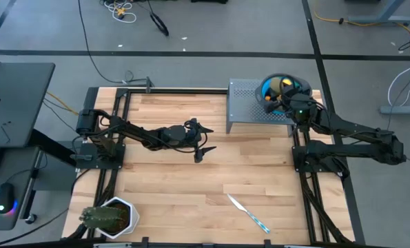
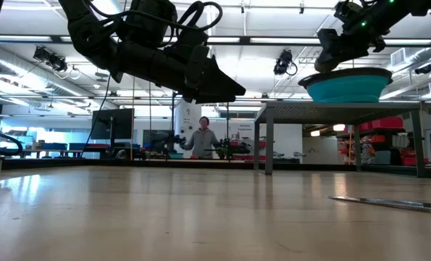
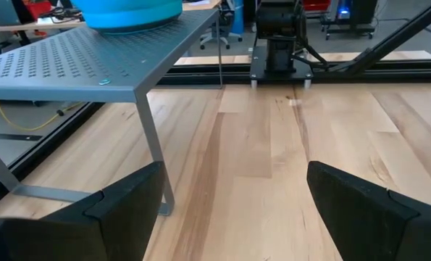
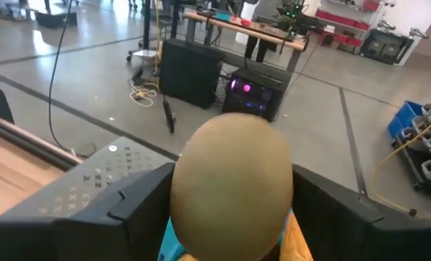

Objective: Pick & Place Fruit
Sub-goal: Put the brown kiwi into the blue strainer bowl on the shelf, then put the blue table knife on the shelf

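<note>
Fruit is what your right gripper (image 4: 233, 217) has between its fingers (image 4: 139, 199): an olive-brown roundish piece (image 4: 233, 181) sits between both dark pads, directly over the blue bowl (image 1: 284, 89). You cannot tell from the pictures whether the pads press it or have just let go. Under that piece you can see a yellow one (image 4: 298, 235) and a sliver of the bowl's blue inside. From above, more yellow fruit (image 1: 286, 85) shows in the bowl beside the gripper.

Your bowl stands on the grey perforated stand (image 1: 249, 103), at the stand's right end, and the stand sits at the worktop's (image 1: 191, 193) far edge near the far right corner. From the low camera the bowl (image 2: 348, 85) sits on the stand top with the right gripper (image 2: 342, 43) just above its rim.

Your left gripper (image 1: 203, 141) hangs above the middle of the worktop with its jaws spread wide and nothing between them, close to the stand.

A knife (image 1: 248, 213) lies near the worktop's near edge, toward the right. A plant (image 1: 108, 217) in a white pot stands at the near left corner.

A person (image 2: 203, 139) stands in the room beyond the far edge.
</note>
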Motion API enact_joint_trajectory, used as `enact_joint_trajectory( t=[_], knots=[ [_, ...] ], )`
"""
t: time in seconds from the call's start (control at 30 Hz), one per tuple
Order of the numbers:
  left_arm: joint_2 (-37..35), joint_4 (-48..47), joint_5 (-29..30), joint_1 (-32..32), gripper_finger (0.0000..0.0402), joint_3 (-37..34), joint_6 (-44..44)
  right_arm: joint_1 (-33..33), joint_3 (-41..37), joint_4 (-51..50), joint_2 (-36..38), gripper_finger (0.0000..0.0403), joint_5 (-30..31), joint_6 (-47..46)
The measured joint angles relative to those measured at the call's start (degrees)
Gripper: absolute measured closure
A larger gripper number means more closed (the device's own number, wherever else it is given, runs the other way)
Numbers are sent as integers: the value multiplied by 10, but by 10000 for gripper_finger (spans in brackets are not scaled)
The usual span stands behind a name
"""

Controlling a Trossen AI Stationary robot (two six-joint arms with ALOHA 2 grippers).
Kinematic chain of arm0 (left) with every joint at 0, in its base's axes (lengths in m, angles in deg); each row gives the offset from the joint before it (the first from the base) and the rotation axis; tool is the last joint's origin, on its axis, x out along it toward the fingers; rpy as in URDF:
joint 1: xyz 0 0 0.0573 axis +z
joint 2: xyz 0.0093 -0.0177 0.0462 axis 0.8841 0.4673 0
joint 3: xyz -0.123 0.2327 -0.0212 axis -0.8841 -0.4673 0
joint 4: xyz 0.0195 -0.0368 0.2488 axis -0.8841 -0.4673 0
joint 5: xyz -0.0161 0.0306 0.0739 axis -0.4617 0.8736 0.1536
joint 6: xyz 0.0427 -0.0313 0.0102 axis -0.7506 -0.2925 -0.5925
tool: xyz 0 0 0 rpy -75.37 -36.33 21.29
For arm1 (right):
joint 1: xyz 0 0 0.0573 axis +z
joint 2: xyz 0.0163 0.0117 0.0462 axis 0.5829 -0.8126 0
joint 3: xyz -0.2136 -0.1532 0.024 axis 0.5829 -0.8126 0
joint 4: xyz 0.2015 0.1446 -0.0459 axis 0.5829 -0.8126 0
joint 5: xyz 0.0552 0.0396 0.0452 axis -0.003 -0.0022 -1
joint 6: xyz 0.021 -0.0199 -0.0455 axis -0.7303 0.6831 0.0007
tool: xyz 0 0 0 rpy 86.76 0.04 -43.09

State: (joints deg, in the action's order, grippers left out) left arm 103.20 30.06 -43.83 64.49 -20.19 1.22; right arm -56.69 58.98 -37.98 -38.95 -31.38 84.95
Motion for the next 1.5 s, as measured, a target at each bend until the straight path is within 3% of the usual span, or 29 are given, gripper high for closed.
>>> enact_joint_trajectory(
  t=[0.3,0.67,0.87,1.17,1.33,1.5],
  knots=[
    [0,-1,-7,0,54,0,0,0,0,-16,0,92,5,1],
    [0,-3,-15,0,54,0,-1,25,0,34,0,89,-6,23],
    [0,-3,-14,0,54,0,-2,80,0,60,0,89,-99,25],
    [0,-3,-10,0,54,0,0,196,0,62,-9,89,-100,14],
    [0,-24,-10,0,54,0,1,261,0,60,-59,96,-101,-6],
    [0,-54,-10,0,54,0,5,301,7,51,-118,103,-156,-41]
  ],
)
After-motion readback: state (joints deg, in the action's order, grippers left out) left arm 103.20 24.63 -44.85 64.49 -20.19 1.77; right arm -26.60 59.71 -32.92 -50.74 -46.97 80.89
